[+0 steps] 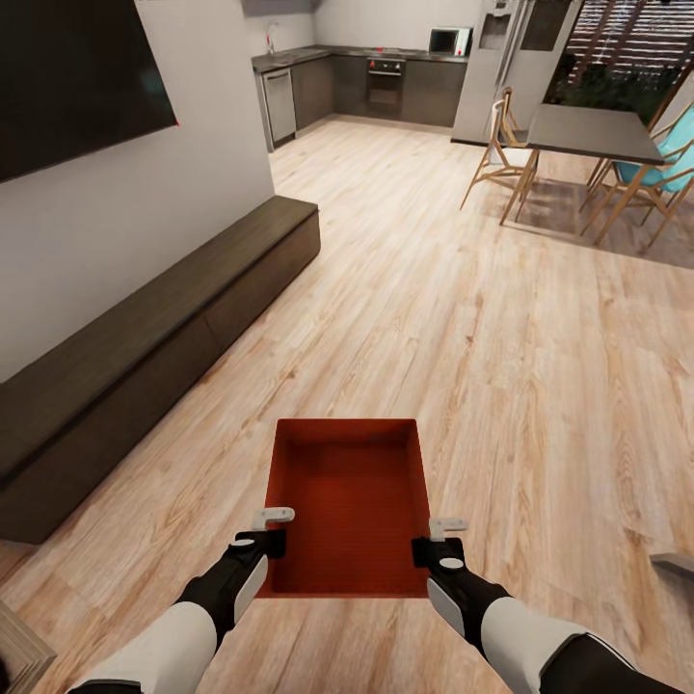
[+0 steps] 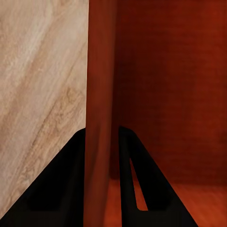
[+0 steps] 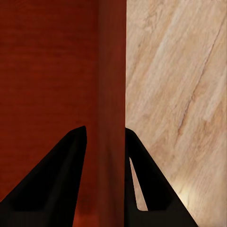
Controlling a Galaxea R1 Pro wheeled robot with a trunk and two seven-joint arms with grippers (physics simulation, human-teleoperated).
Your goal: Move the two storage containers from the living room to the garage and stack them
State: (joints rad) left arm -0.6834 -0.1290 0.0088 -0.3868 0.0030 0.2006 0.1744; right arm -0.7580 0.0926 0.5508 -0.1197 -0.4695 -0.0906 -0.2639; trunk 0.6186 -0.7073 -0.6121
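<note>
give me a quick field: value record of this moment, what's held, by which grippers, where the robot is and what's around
held item: one red-orange storage container, open top, nothing visible inside
left gripper: shut on the container's left wall, fingers either side of it
right gripper: shut on the container's right wall, fingers either side of it
floor under it: light wood planks
robot's left: long dark low cabinet along a white wall
ahead: kitchen units
ahead right: dining table with chairs
garage: not in sight
</note>
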